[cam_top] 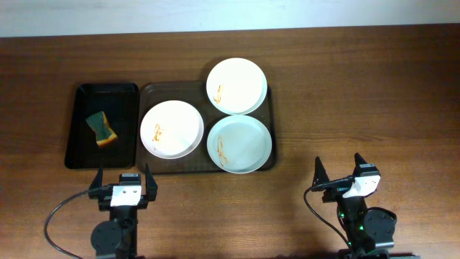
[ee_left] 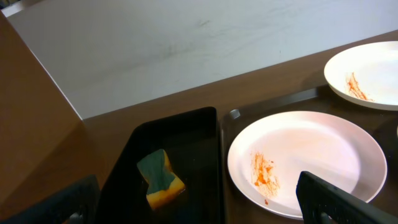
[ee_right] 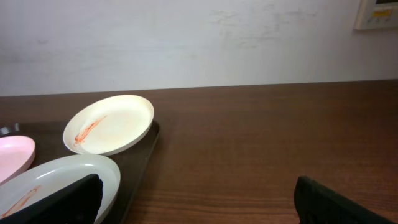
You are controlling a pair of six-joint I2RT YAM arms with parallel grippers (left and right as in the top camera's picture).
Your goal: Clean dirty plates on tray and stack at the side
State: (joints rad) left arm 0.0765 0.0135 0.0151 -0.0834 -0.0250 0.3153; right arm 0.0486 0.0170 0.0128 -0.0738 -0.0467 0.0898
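Three white plates sit on the dark brown tray, each smeared with orange sauce: a left plate, a back plate and a front right plate. My left gripper is open and empty at the front edge, below the tray's left end. In the left wrist view the left plate lies just ahead of the open fingers. My right gripper is open and empty at the front right. Its wrist view shows the back plate and the front right plate.
A narrower black tray stands left of the brown tray and holds a green and yellow sponge, which also shows in the left wrist view. Bare wooden table lies right of the brown tray.
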